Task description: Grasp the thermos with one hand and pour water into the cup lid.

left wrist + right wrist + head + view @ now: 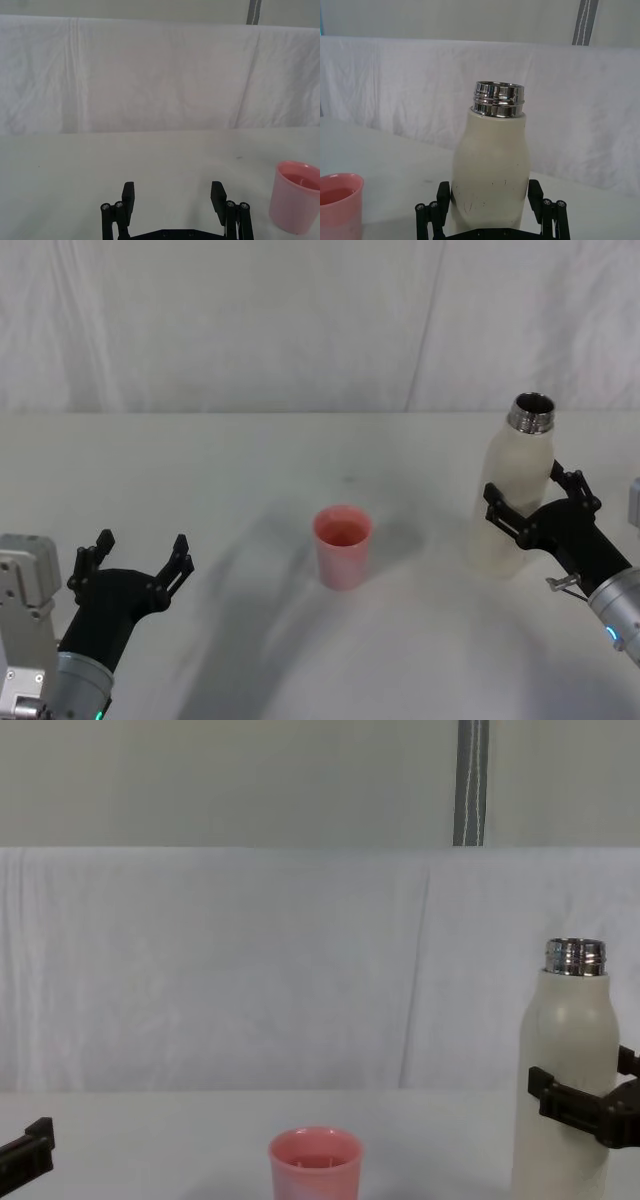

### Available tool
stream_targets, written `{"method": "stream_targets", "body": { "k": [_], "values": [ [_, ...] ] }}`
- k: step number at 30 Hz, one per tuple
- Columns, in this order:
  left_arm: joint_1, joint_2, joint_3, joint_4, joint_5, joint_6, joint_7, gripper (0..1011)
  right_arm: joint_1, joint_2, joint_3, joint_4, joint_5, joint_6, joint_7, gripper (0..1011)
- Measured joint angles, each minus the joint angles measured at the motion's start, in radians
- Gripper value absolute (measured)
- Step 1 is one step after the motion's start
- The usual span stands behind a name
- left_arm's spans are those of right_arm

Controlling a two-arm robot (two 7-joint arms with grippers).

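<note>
The right hand [541, 502] has its fingers set around the midsection of the upright thermos [517, 486], one on each side, but by my reading the grasp is not yet closed; next it must close, lift and tip the open steel neck toward the cup lid, standing well apart on its inner side. Nothing lies between them on the surface [250, 460], and the left hand [138, 558] hangs spread and idle beyond the cup

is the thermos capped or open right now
Open. The thermos stands upright with its bare threaded steel neck showing and no cap on it; the right pincer brackets its body.
</note>
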Motion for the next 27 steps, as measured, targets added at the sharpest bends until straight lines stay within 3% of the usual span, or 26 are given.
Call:
{"method": "stream_targets", "body": {
  "k": [27],
  "values": [
    [0.000, 0.000, 0.000, 0.000, 0.000, 0.000, 0.000, 1001, -0.042, 0.011, 0.010, -0.047, 0.010, 0.015, -0.006, 1001]
  ]
}}
